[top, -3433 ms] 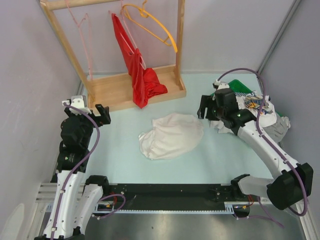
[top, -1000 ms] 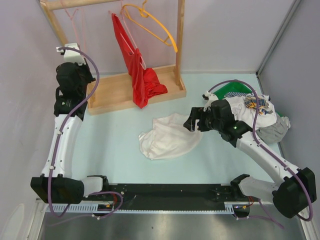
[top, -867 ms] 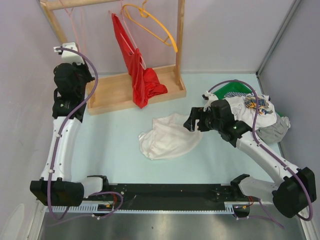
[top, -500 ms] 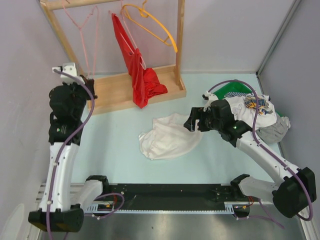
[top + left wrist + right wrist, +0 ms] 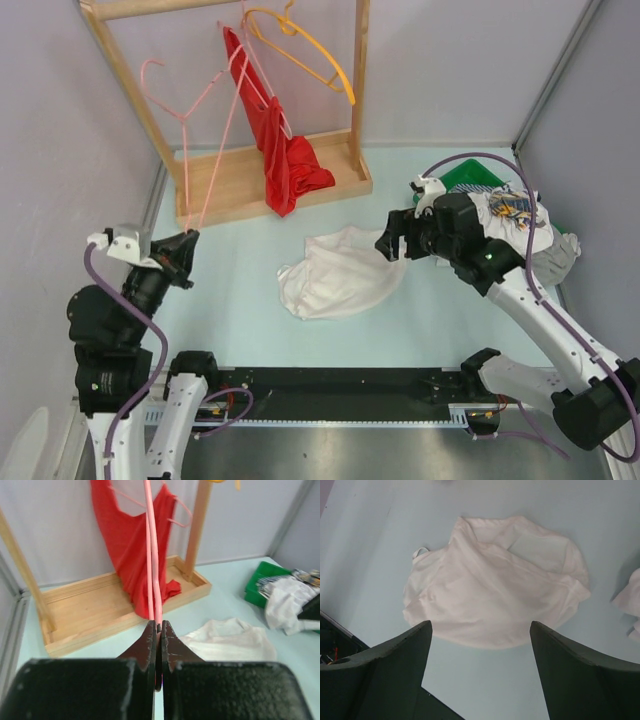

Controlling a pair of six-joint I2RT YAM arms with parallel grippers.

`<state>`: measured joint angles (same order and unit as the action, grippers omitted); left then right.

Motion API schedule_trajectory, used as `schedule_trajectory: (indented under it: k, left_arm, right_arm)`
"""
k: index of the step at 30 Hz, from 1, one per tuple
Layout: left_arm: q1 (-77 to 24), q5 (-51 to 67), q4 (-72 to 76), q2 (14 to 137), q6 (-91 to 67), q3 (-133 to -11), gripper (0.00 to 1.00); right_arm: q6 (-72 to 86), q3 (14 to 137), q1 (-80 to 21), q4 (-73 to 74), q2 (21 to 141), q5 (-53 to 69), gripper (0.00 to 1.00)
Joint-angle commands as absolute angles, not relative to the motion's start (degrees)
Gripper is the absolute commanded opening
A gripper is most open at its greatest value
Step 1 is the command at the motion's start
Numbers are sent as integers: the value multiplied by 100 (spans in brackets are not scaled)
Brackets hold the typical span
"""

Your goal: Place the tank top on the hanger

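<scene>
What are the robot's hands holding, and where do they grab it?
The left hand pinches the pink hanger at an end corner, where two wires meet. The right hand is open above the tank top, holding nothing.

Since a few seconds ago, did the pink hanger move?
Yes. The hanger came off the top rail of the wooden rack and down toward the near edge; its bottom is now past the rack's base, pinched in the shut left gripper.
</scene>
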<state>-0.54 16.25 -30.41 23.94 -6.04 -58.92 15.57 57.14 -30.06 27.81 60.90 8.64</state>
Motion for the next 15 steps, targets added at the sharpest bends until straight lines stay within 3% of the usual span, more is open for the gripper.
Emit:
schedule_trajectory:
  k: [1, 11, 15]
  left_arm:
    - [-18, 3008, -3173, 2145, -572, -5757, 0]
    - [-18, 6211, -3023, 2987, -44, -5845, 0]
    - [-219, 6574, -3032, 3234, 131, -5792, 0]
  right_arm:
    - [1249, 6212, -3015, 3120, 5775, 571, 85]
    - [19, 7996, -2988, 3604, 5599, 2229, 87]
    - [-481, 8480, -3014, 3542, 5546, 3267, 89]
